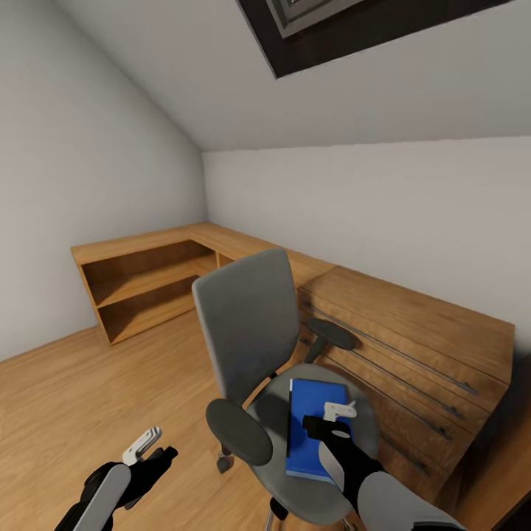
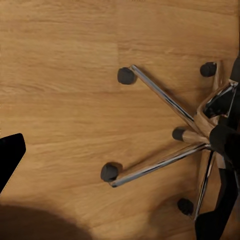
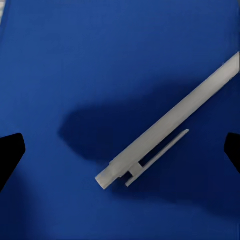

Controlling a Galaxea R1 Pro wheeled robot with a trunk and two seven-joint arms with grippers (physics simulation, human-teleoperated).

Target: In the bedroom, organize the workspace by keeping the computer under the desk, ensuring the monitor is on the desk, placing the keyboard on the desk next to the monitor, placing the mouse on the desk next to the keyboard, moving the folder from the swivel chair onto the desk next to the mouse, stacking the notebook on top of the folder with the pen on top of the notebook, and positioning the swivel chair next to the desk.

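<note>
Now, right gripper (image 3: pixel 120 150): fingers apart above the pen (image 3: pixel 167 127).
Pen: lies on the folder (image 1: pixel 316 428).
Left gripper (image 1: pixel 151 450): state unclear.

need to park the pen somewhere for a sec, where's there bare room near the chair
Bare spots: the wooden cabinet top behind the swivel chair, the low shelf top by the corner, and the floor on the left claw side. The chair seat is crowded: the folder fills most of it, with the pen under the right claw.
</note>
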